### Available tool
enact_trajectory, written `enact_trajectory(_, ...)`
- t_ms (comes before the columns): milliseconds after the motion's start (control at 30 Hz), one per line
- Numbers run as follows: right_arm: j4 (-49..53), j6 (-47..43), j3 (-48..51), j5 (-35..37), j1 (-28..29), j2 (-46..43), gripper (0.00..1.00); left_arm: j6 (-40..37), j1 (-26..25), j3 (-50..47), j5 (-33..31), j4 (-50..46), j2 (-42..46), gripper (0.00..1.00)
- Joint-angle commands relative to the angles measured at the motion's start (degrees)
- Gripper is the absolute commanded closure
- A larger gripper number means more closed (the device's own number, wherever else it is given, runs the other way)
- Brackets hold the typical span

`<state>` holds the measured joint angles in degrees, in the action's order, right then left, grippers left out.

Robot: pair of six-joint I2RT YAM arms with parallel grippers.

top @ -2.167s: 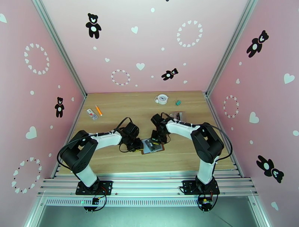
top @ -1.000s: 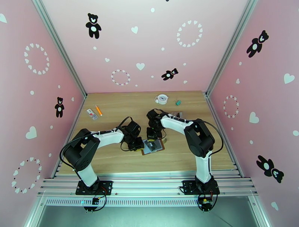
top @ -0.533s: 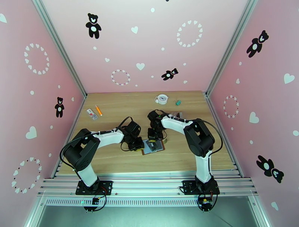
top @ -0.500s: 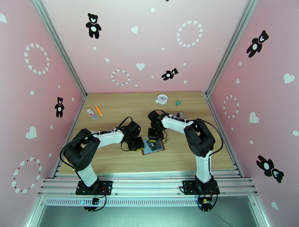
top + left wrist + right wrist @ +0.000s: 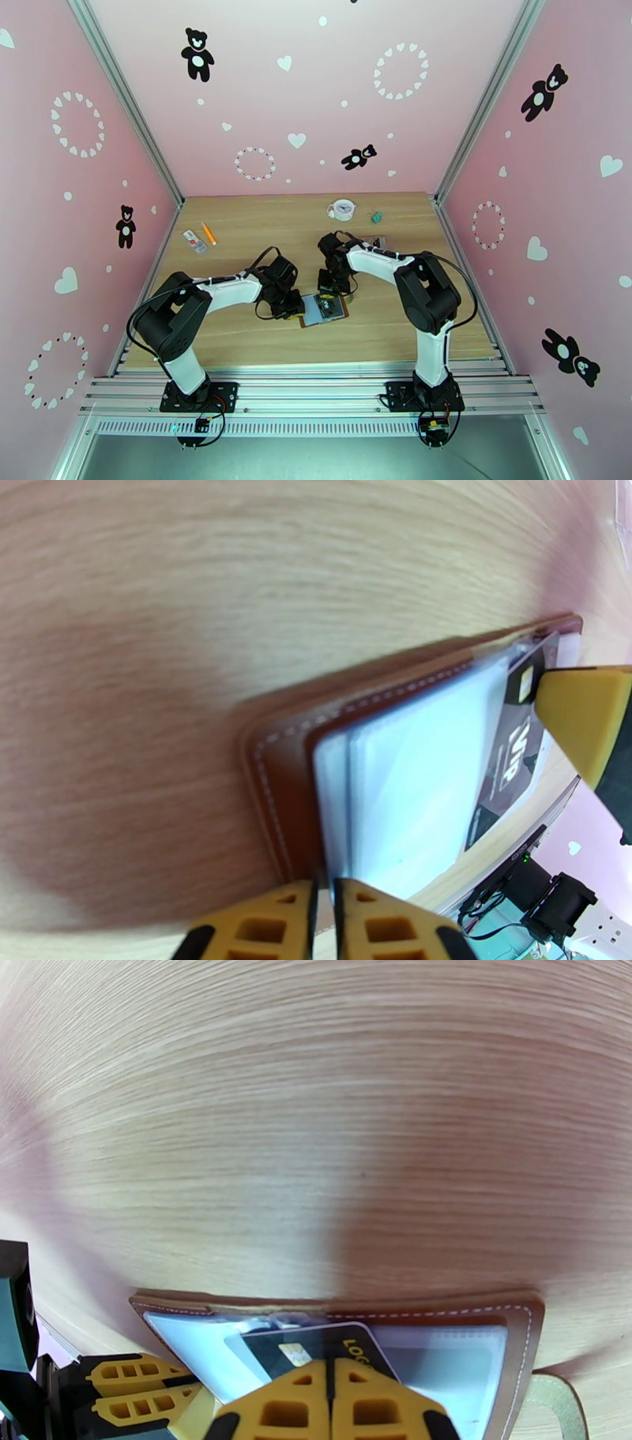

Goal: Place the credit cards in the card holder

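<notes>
The card holder (image 5: 338, 313) is a brown leather wallet lying open on the wooden table between the arms, its clear sleeves facing up. My left gripper (image 5: 294, 306) is clamped on its left edge; the left wrist view shows the fingertips (image 5: 359, 914) pinching the leather and sleeves (image 5: 276, 796). A dark credit card (image 5: 316, 1344) with a gold chip lies partly inside a sleeve. My right gripper (image 5: 328, 1370) is shut, its tips resting on the card's near end. From the left wrist, the same card (image 5: 509, 772) shows pale lettering, with the right gripper's yellow finger (image 5: 584, 717) against its end.
At the back of the table stand a small white round clock (image 5: 342, 209) and a green bit (image 5: 377, 215). A clear pouch (image 5: 373, 242) lies behind the right arm. An orange pen (image 5: 208, 233) and a small white packet (image 5: 194, 241) lie at the back left.
The right arm has shifted slightly to the right over the wallet's far edge. The left arm and the wallet have stayed put.
</notes>
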<state>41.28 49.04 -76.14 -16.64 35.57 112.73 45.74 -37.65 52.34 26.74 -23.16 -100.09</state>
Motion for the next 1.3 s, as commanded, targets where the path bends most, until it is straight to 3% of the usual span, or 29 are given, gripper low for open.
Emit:
enact_trajectory(0,0.2,0.8,0.8,1.0,0.0,-3.1,0.90,0.1,-0.3,-1.4,-1.2,-0.9,-2.1,0.85)
enact_trajectory(133,0.9,0.6,0.8,1.7,0.0,-6.1,0.81,0.1,-0.3,-1.5,-1.0,-0.9,-2.1,0.85)
enact_trajectory(533,1.6,-0.4,7.9,4.0,0.0,-9.6,0.72,0.1,-0.2,-1.3,-0.9,-0.6,-2.5,0.85)
enact_trajectory(1267,0.2,-0.2,9.9,1.5,2.2,-6.2,0.70,-0.1,-0.2,-1.3,-1.0,-1.0,-2.3,0.85)
